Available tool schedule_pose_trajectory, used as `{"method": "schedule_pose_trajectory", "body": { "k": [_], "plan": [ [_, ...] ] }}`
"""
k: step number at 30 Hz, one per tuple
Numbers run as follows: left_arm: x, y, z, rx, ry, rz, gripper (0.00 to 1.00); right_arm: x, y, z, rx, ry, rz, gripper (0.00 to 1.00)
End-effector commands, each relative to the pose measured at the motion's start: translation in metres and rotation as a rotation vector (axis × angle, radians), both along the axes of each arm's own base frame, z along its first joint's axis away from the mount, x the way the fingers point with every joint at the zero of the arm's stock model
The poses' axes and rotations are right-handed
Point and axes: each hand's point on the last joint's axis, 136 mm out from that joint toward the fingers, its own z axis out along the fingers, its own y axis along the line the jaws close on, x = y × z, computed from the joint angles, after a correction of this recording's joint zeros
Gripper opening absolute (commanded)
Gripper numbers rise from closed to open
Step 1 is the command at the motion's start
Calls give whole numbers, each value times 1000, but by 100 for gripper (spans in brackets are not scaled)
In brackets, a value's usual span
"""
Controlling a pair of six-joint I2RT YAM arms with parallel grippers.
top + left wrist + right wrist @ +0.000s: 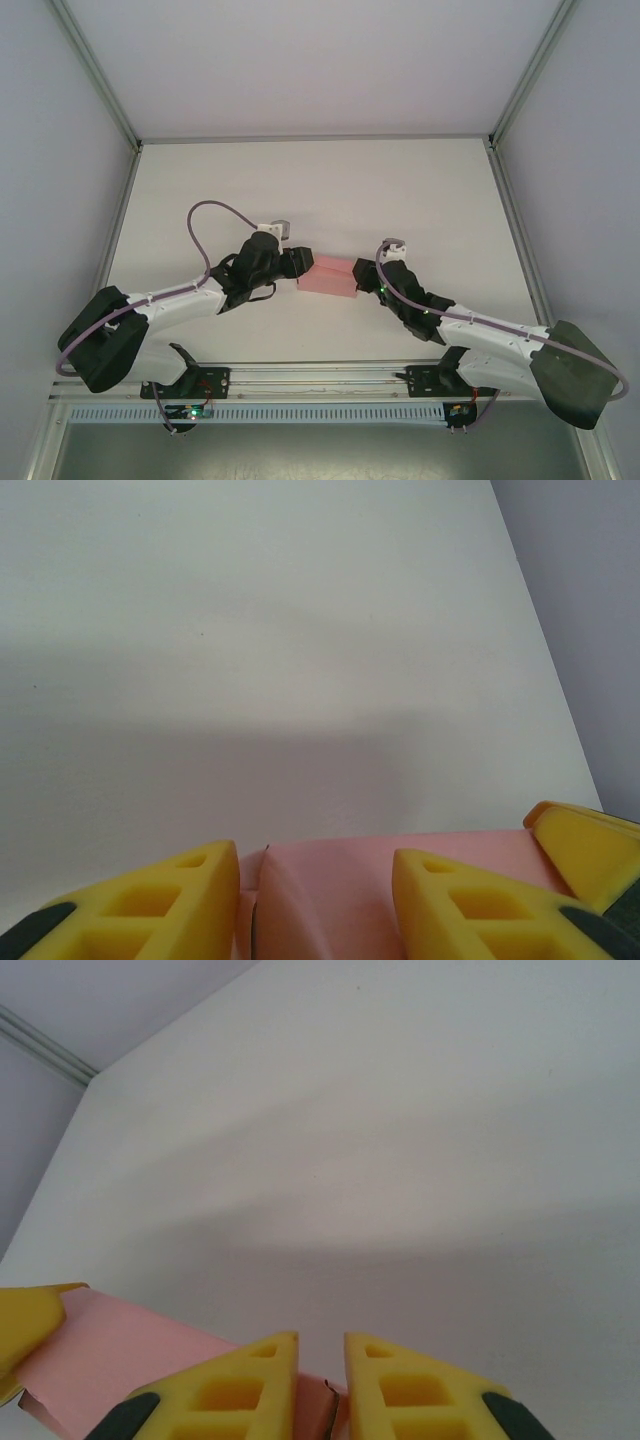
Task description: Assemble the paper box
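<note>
Top external view: the paper box (332,277) is held up above the white table (320,190), a little toward 6 o'clock from the table's middle.
Box material: thin pink card, matte, formed into a low rectangular block with a crease line across its top.
Nine o'clock end: the left gripper (300,264), in a black housing, meets the box here.
Three o'clock end: the right gripper (366,281) meets the opposite end.
Left wrist view: yellow fingers (150,905) with hollow moulded cells stand either side of the box end and touch the pink card, clamped across it. A rounded fold and a thin card edge show between them. At 4 o'clock a yellow finger of the right gripper rests against the far end.
Right wrist view: the fingers (230,1390) stand nearly together, a sliver of pink card in the narrow gap at 6 o'clock. Whether they press it cannot be told, as the close view is blurred. The box stretches toward 8 o'clock, where a yellow finger of the left gripper sits.
Table surface: smooth, matte, softly shadowed.
</note>
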Motion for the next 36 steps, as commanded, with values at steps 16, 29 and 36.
{"method": "schedule_pose_trajectory", "body": {
  "k": [16,29,36],
  "plan": [
    [6,16,1,-134,257,34,71,-44,-45,-98,-385,251,37,12],
    [-14,30,-39,-186,242,59,55,-46,-47,-102,-383,250,31,12],
    [-40,19,-81,-127,226,-152,39,-45,-44,-104,-392,193,78,12]
  ]
}}
